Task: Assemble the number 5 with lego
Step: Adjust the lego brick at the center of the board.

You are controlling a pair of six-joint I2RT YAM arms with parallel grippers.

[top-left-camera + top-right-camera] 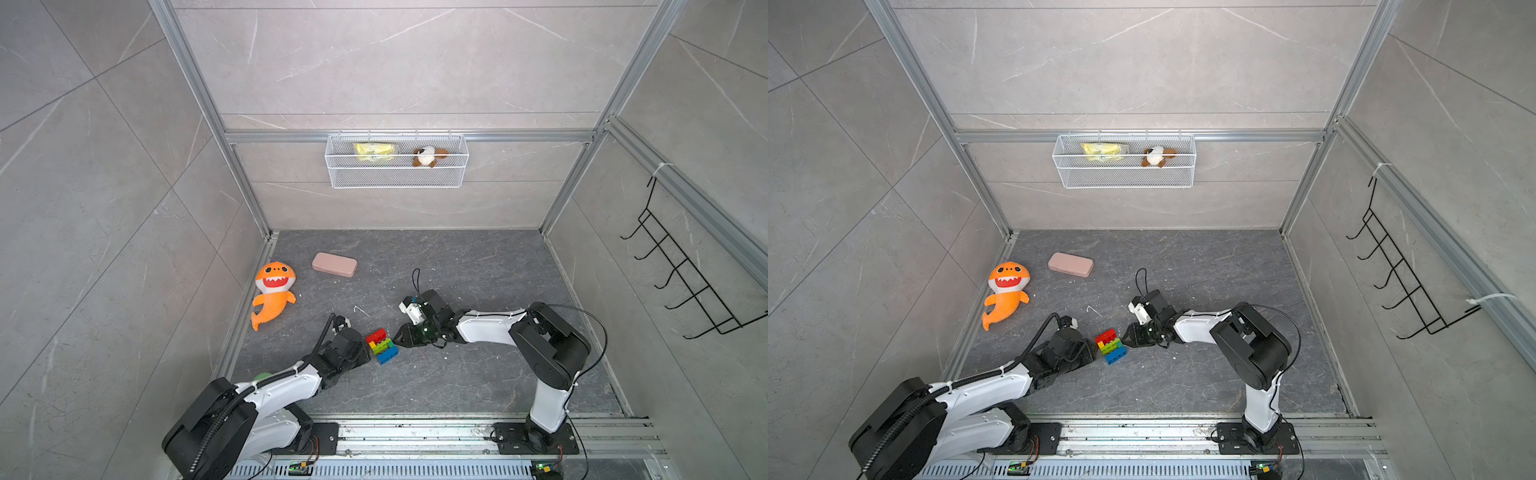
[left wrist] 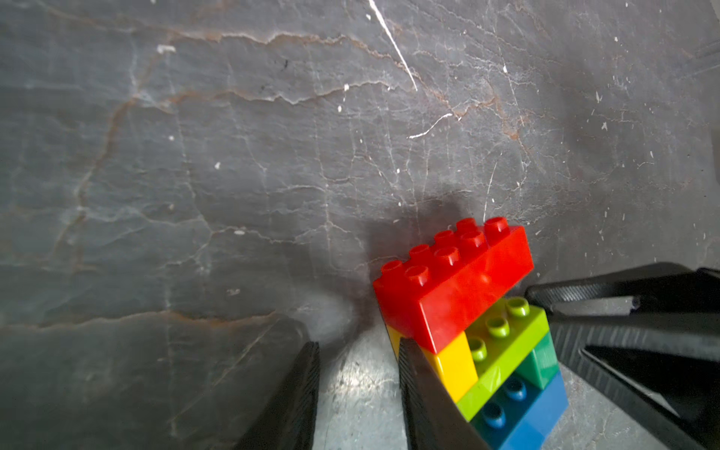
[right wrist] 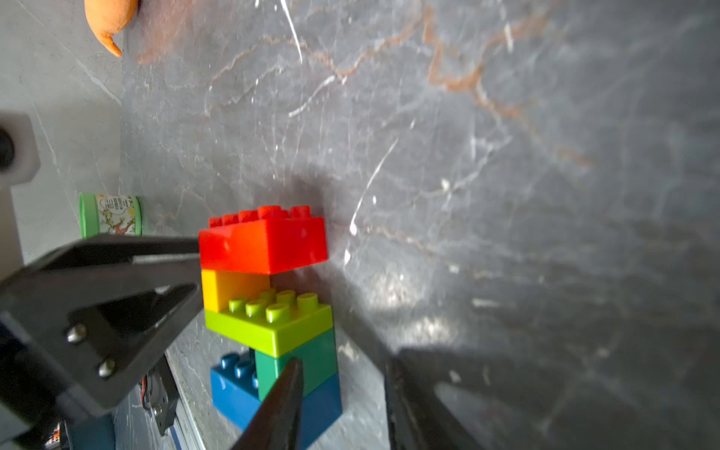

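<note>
The lego stands joined as the number 5 (image 1: 382,345) (image 1: 1111,346) on the dark floor between both arms. From top to bottom it has a red brick (image 2: 459,288), yellow (image 2: 454,366), lime green (image 3: 272,331), dark green (image 3: 315,362) and blue (image 3: 233,393). My left gripper (image 1: 365,353) (image 2: 358,345) is open, bare floor between its fingers, one finger beside the yellow brick. My right gripper (image 1: 397,338) (image 3: 345,360) is open on the opposite side, holding nothing, one finger passing in front of the dark green brick.
An orange shark plush (image 1: 274,295) and a pink case (image 1: 334,264) lie at the back left. A wire basket (image 1: 397,166) hangs on the back wall and a black hook rack (image 1: 681,270) on the right wall. A green tin (image 3: 111,215) lies behind the left arm.
</note>
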